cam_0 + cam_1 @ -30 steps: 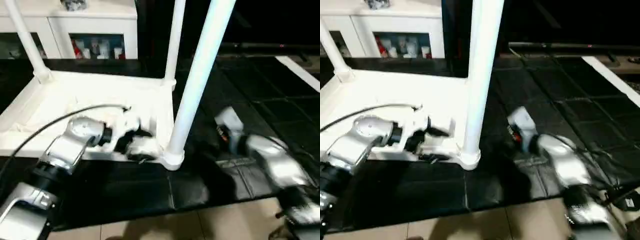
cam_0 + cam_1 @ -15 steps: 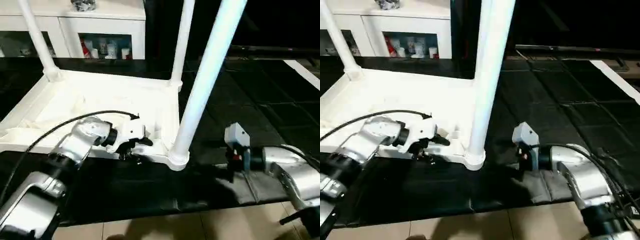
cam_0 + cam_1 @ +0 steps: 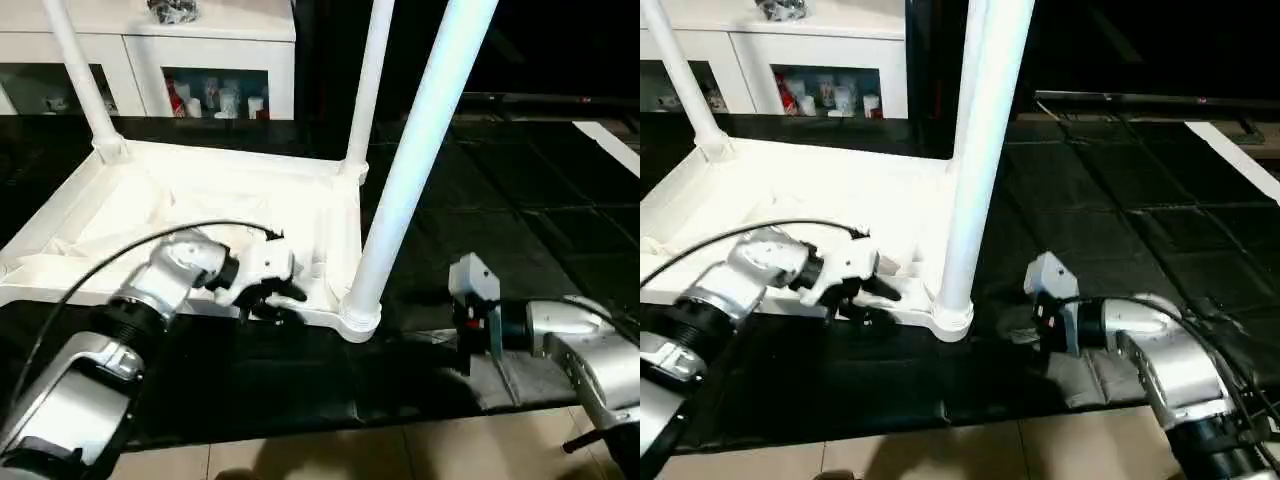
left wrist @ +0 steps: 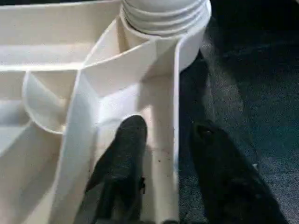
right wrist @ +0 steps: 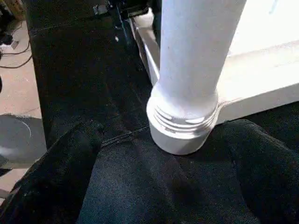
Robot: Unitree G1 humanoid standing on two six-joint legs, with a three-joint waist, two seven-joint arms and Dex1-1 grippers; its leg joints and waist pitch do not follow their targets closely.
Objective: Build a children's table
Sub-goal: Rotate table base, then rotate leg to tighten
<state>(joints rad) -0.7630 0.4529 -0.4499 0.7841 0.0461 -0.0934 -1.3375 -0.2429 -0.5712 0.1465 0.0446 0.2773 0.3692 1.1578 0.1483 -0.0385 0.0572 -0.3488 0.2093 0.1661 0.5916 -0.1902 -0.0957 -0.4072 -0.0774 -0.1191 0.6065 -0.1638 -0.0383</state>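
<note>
The children's table (image 3: 200,205) lies upside down on a black mat (image 3: 300,380) in front of me, its ribbed white underside facing up. Three white legs stand upright in its corner sockets: a near leg (image 3: 410,160) at the corner closest to my right arm, and two far legs (image 3: 368,80) (image 3: 82,85) at the back corners. My left gripper (image 3: 268,298) is at the table's near rim, just beside the near leg's socket. In my left wrist view its two black fingers (image 4: 122,158) straddle the rim wall, one inside the ribbed tray and one outside over the mat, narrowly spread with the wall between them; I cannot tell whether they press on it. My right gripper (image 5: 163,154) sits low on the mat to the right of the near leg, pointing at the leg's threaded base (image 5: 182,128). Its fingers (image 5: 60,163) are spread wide, with the base ahead of the gap between their tips, holding nothing. Behind the table stands a white cabinet (image 3: 200,60) with glass doors.
</note>
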